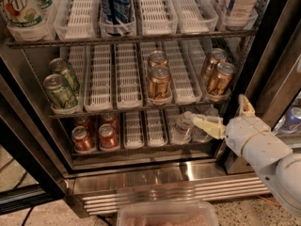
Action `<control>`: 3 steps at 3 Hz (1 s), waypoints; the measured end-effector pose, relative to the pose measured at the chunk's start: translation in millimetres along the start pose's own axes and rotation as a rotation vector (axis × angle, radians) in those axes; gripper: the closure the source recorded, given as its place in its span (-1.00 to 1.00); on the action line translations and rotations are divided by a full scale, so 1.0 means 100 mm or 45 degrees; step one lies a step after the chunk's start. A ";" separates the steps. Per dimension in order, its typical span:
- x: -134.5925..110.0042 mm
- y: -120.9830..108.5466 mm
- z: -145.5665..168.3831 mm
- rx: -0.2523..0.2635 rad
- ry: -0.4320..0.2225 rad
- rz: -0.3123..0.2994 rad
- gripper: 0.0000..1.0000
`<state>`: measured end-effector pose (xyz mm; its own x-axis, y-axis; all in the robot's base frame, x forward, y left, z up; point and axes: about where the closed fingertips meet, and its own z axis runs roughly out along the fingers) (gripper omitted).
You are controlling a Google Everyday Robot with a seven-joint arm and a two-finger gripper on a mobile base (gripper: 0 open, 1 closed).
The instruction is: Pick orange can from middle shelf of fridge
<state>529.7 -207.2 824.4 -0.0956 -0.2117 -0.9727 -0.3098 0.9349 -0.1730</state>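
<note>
Floor [44, 214]: pale, speckled, stone-like; in view at 7 o'clock and along the bottom edge toward 5 o'clock.
Cables [8, 164]: thin dark lines lying on the floor at 8 o'clock.
Dark rail [23, 197]: low black bar slanting across the floor at 8 o'clock.
Clear tub [167, 214]: translucent plastic container at 6 o'clock, cut by the bottom edge, contents blurred.
Blue can [292, 119]: at 3 o'clock, partly hidden behind a dark upright.
Light: warm, brightest at centre, dimmer toward 9 o'clock.
Gripper [217, 111]: at 4 o'clock, fingers spread apart.
</note>
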 end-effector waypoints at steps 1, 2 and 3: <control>-0.03 0.10 0.07 0.007 -0.045 0.009 -0.58; -0.04 0.14 0.19 0.044 -0.086 0.014 -0.58; -0.01 0.11 0.29 0.109 -0.104 0.007 -0.56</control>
<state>553.4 -188.1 819.3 -0.0185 -0.1859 -0.9824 -0.2276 0.9576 -0.1769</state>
